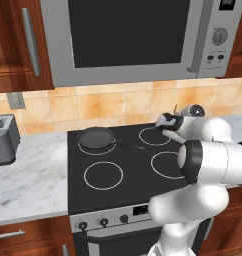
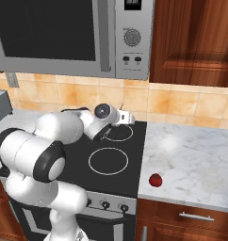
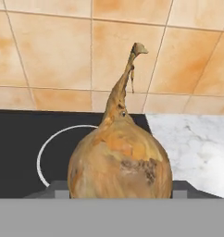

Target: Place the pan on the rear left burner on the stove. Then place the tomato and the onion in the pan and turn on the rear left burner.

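The dark pan [image 1: 96,137] sits on the rear left burner [image 1: 101,152] of the black glass stove [image 1: 133,167], its thin handle pointing right. My gripper [image 1: 165,120] hovers over the rear right ring, shut on the yellow-brown onion [image 3: 119,162]. The bulb fills the gap between the fingertips [image 3: 58,189], with its stalk pointing up. In the right base view the gripper [image 2: 127,117] is at the stove's back right corner. The red tomato [image 2: 156,180] lies on the marble counter [image 2: 191,150] right of the stove, near the front edge.
A microwave [image 1: 128,35] hangs low above the stove. A toaster [image 1: 3,140] stands on the left counter. Small black knobs [image 1: 103,221] line the silver front panel. The tiled wall [image 3: 53,55] is close behind the onion.
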